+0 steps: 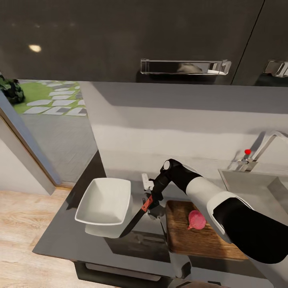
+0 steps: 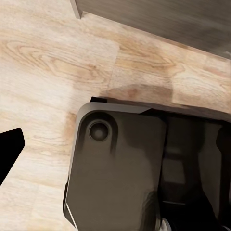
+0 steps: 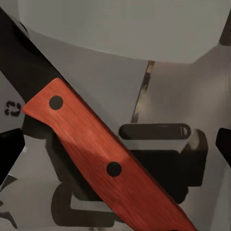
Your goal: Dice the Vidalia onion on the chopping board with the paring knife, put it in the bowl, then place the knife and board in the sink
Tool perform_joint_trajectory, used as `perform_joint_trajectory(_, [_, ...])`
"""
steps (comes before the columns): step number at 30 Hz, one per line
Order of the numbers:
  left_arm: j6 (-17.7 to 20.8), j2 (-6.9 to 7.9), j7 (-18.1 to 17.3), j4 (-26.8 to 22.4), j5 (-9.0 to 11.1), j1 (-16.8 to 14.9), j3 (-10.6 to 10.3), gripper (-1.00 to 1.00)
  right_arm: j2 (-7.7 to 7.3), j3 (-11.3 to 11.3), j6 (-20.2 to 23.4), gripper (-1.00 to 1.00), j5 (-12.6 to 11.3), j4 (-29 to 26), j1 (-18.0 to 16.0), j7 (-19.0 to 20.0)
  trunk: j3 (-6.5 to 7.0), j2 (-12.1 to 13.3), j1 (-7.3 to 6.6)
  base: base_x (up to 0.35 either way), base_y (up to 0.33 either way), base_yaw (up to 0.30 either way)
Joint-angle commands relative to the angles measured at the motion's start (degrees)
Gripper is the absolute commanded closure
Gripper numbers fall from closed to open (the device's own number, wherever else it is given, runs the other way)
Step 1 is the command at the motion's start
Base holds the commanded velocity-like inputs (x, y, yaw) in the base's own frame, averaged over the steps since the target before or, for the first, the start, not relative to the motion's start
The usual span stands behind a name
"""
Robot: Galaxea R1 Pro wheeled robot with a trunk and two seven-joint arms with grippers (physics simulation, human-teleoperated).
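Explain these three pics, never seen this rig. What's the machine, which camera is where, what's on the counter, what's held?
It is a simulated two-armed wheeled robot. The head view looks down over the grey countertop. On it lie a white bowl and a brown chopping board with the pinkish onion on top; the sink is at the far right. The right hand is open over the paring knife, blade angled toward the bowl. The right wrist camera shows that knife's red handle close up. The left wrist camera sees wooden floor and a dark robot part.
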Motion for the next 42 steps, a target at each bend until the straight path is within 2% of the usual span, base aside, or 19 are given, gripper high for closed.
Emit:
perform_joint_trajectory(1, [0.0, -0.04, -0.1, 0.0, 0.6, 0.0, 0.1, -1.00, 0.03, -0.1, -0.1, -1.00, 0.4, -0.1, 0.0, 0.1, -0.08, -0.1, 0.02, 0.000, 0.000, 0.000])
perform_joint_trajectory(10, [0.0, -0.04, -0.1, 0.2, 0.6, 0.0, 0.1, -1.00, 0.04, -0.1, -0.2, -1.00, 0.4, -0.1, 0.0, -2.5, -0.08, -0.1, 0.02, 0.000, 0.000, 0.000])
perform_joint_trajectory(42, [0.0, -0.05, -0.1, 0.2, 0.6, 0.0, -0.1, -1.00, -0.06, 0.0, -0.1, -1.00, 0.4, 0.0, 0.0, -2.8, -0.08, -0.1, 0.02, -0.002, -0.001, 0.000])
